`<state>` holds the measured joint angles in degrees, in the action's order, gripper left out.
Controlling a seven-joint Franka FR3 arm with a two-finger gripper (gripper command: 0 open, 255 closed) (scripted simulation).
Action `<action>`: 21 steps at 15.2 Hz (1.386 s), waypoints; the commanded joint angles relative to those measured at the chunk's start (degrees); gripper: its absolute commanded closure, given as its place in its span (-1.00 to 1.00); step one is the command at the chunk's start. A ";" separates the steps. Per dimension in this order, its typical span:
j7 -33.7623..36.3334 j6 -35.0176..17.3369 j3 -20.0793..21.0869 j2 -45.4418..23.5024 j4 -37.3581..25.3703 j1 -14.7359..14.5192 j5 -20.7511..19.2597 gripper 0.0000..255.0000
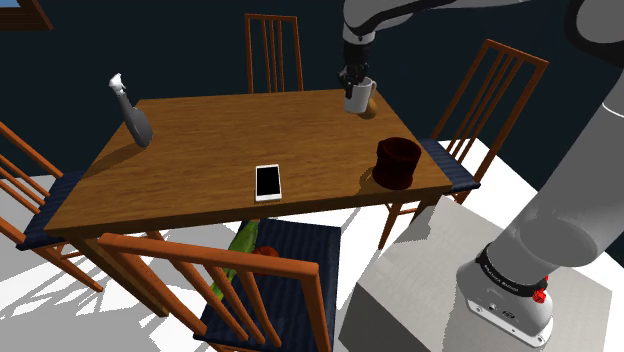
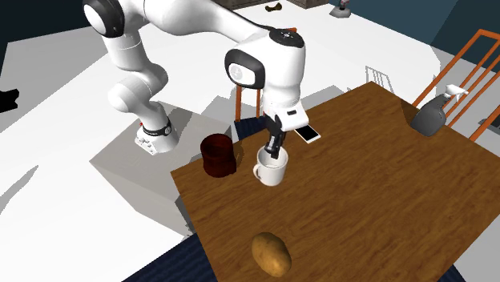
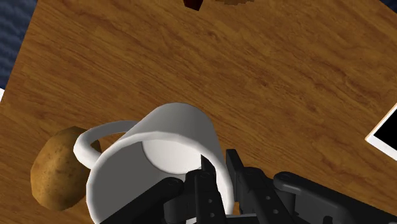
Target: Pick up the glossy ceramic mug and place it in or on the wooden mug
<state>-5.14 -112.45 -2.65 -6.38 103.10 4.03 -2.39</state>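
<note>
Shoulder view, left to right. A grey spray bottle stands tilted near the far left corner of the brown wooden worktop. A white-framed phone lies flat near the front edge, about mid-worktop. Below it, a wooden chair has a dark blue seat.

Right of centre is the white mug, glossy, hanging tilted under the white arm. It looks lifted clear of the worktop near the far edge. The jaws are pinching its rim from above. In the wrist view one finger sits inside the wall and the other outside, on the side away from the handle, with the mug's opening turned toward the camera.

Next to the right is the dark red-brown mug. It stands upright near the right front corner, well apart from the white mug and nearer the stand.

In the second exterior view the white mug hangs just right of the dark red-brown mug. A potato lies on the worktop nearer that camera, apart from both mugs. The phone shows behind the arm and the spray bottle at far right.
</note>
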 commanded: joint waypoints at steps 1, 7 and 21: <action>-0.09 1.60 -0.01 0.38 -1.22 0.02 0.02 1.00; -0.26 6.12 0.00 0.73 -5.40 0.00 0.06 1.00; 0.98 7.48 0.64 26.51 19.07 -0.33 -0.97 1.00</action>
<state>-4.45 -105.40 -2.21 17.51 119.96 3.78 -3.28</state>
